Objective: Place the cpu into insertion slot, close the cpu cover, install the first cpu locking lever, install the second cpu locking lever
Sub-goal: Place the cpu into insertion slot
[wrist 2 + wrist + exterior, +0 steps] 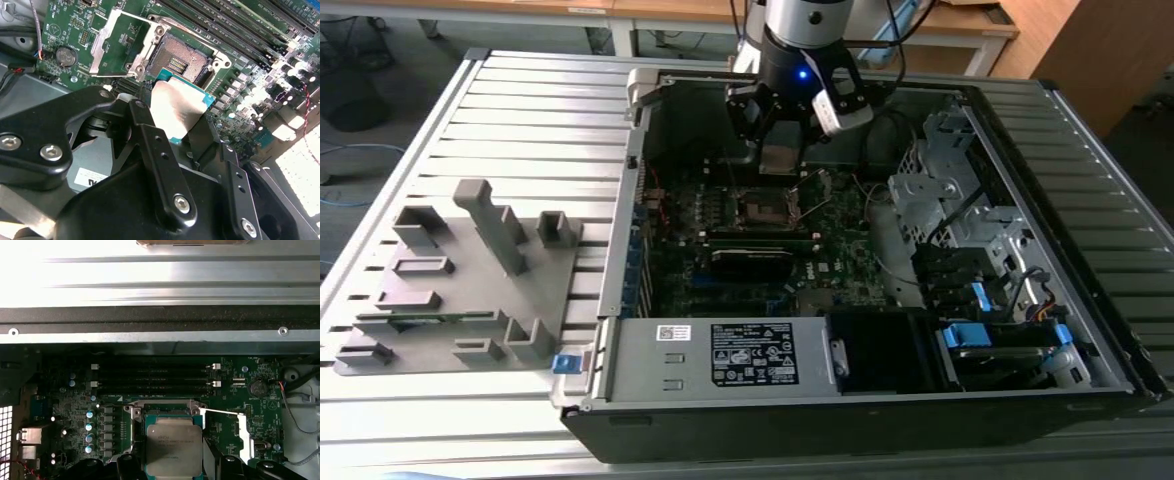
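Note:
My gripper (pixel 781 150) hangs inside the open computer case, shut on the cpu (pixel 778 158), a flat square chip with a dull metallic top. In both wrist views the cpu (pixel 177 110) (pixel 174 447) sits clamped between my black fingers (pixel 145 130), tilted and held a little above the board. The insertion slot (pixel 765 207) (pixel 177 62) is a small dark square socket with a silver rim, just beyond the chip and uncovered. The cpu cover (pixel 120 47) (pixel 243 437), a thin silver frame with a window, is swung open beside the socket.
The dark green motherboard (pixel 720 270) lies in the case, with memory slots (pixel 155 377) and a coin battery (pixel 257 386) near the socket. A power supply box (pixel 720 355) and drive cage (pixel 947 200) flank the board. A grey slotted fixture (pixel 467 270) stands at the exterior view's left.

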`<state>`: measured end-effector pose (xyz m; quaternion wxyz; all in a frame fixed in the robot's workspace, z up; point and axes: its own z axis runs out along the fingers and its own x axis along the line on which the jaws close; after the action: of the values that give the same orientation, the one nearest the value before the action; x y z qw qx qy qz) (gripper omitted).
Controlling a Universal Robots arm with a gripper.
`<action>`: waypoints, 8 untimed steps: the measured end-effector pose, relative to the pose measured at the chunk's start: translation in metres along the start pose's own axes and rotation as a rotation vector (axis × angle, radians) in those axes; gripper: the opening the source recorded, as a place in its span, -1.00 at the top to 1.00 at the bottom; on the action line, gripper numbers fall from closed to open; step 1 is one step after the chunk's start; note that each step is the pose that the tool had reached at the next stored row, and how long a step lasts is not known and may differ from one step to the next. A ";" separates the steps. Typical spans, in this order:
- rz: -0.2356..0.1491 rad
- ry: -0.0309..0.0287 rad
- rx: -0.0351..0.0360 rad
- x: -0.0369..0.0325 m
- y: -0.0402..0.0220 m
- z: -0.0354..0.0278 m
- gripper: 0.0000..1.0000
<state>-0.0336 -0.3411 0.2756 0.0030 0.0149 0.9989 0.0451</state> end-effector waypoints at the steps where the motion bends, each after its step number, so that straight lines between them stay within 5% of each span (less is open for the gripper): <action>1: 0.009 -0.0008 0.0001 0.0000 0.0000 0.0001 -0.07; 8: 0.129 -0.0116 0.0005 0.0000 -0.0001 0.0014 -0.07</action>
<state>-0.0337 -0.3411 0.2742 0.0059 0.0793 0.9958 0.0448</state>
